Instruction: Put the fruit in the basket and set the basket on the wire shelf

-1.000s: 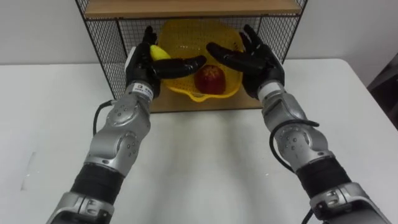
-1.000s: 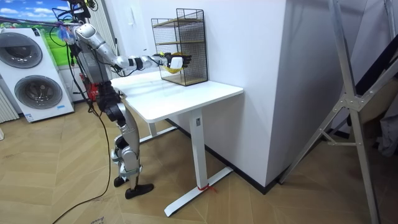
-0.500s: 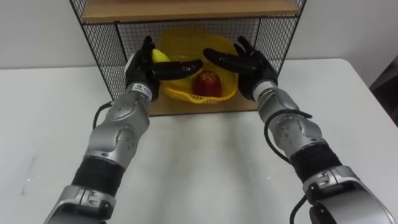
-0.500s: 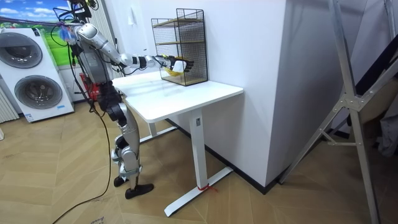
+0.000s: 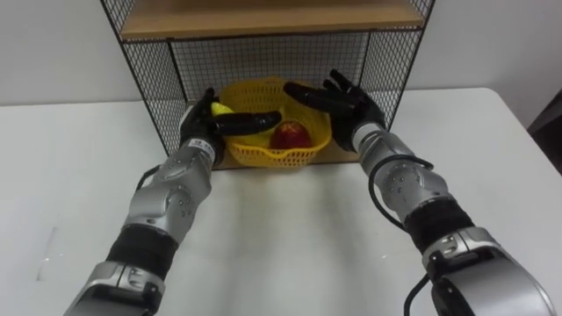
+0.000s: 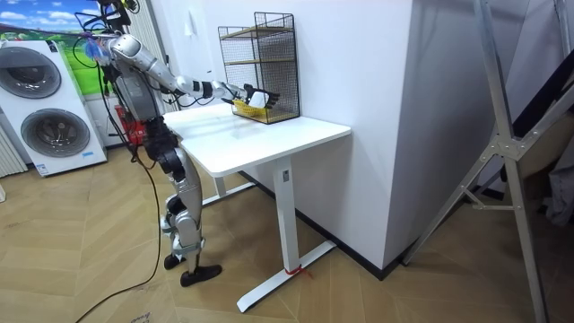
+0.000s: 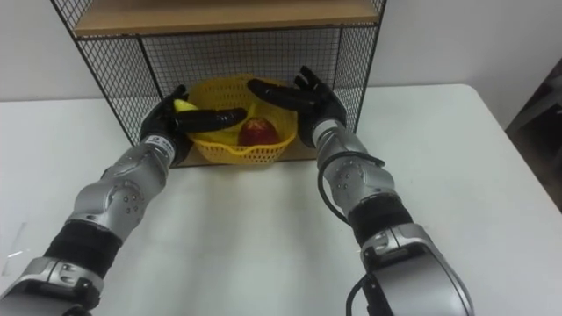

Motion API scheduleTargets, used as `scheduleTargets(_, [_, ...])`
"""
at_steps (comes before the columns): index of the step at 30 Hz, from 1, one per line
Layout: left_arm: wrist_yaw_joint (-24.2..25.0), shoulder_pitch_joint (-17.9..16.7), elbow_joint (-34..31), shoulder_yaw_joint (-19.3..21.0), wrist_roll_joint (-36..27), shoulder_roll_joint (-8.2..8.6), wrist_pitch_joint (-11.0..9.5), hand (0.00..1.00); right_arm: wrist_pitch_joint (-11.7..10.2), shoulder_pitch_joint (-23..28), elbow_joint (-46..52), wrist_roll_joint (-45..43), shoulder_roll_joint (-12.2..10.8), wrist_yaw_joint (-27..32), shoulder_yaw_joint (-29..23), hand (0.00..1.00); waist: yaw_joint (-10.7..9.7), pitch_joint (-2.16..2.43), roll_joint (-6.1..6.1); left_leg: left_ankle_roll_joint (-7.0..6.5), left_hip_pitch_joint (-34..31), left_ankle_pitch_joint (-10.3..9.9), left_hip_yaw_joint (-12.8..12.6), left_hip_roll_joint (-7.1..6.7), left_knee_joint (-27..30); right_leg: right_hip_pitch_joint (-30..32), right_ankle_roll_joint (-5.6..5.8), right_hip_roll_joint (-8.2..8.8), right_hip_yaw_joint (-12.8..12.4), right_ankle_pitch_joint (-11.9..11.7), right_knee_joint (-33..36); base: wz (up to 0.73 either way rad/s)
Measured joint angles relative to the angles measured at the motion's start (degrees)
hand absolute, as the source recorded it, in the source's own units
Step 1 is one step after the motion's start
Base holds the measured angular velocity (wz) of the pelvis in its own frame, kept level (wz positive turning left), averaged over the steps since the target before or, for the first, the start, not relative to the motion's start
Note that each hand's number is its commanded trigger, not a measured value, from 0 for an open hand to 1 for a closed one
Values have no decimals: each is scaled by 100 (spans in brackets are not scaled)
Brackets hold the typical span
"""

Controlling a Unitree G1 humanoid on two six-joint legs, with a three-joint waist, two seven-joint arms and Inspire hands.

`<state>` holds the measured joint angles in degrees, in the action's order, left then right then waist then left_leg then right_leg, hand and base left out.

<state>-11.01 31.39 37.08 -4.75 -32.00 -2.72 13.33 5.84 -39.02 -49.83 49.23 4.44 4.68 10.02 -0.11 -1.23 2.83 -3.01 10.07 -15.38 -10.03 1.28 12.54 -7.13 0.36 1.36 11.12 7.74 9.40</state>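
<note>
Here, my arms reach into the lower compartment of the wire shelf (image 5: 156, 83), under its upper wooden board (image 5: 263, 17). The basket (image 5: 263, 156), yellow plastic with a slotted wall, sits on the shelf's wooden base, between my hands.

Fruit: a red apple (image 5: 290, 135) lies in the basket toward its right side. A yellow banana (image 5: 219, 109) shows at the left rim, partly behind my fingers.

My left hand (image 5: 204, 123) is at the basket's left rim, fingers straight, one stretched across above the fruit. My right hand (image 5: 347, 104) is at the right rim, fingers spread and pointing up, thumb reaching over the basket. Both are open, flanking the basket with nothing clamped. I cannot tell whether the palms touch the rim.

Writing: I can read none on the basket or the shelf.

Surface: the table (image 5: 290, 237) is plain white. The shelf stands at its far edge against a white wall (image 5: 53, 44).

Room: in the room view I stand upright at the table's end on that view's left, both arms stretched forward to the shelf. Behind me are two stacked washing machines (image 6: 49, 108), their print too small to tell, with a bright landscape picture (image 6: 36, 22) above them. The floor (image 6: 108, 287) is wood planks. A grey metal frame (image 6: 502, 144) leans at the room view's right.
</note>
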Motion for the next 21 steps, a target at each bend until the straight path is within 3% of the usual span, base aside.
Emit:
scheduleTargets(13, [25,0,-3,2,11,2,-2,0,2,2,-84,6,2,-65,-3,0,5,23,-37,0,16,0,81,0,-5,-12,-1,-7,-12,0,16,1])
scheduleTargets(21, [34,0,-5,6,17,-18,-1,0,2,38,-84,4,7,-68,-6,0,43,88,-112,7,36,4,92,0,-4,-29,-1,-8,-13,-1,22,0])
